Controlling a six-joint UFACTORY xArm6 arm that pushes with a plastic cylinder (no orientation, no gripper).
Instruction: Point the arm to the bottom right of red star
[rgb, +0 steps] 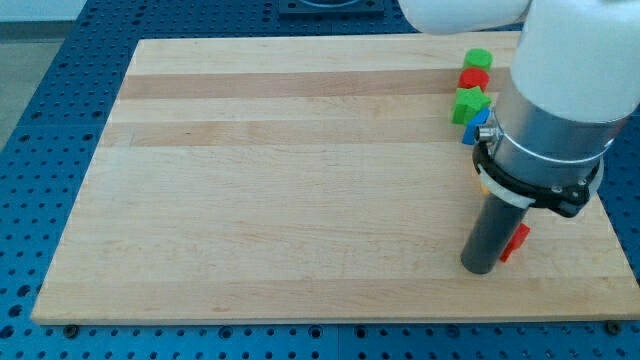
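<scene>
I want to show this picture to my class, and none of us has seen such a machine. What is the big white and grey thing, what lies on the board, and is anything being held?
The white and grey body is a robot arm, seen by one camera looking down across a wooden board. The arm has no hand. It ends in a dark rod, and its lower end, my tip, rests on the board near the view's bottom right. It holds nothing; it only pushes.

Small blocks lie by the view's right edge: a green block at the top, a red block under it, then a green star and a blue block, partly hidden by the arm. A red star shows just right of the rod, partly hidden; my tip sits at its lower left.
</scene>
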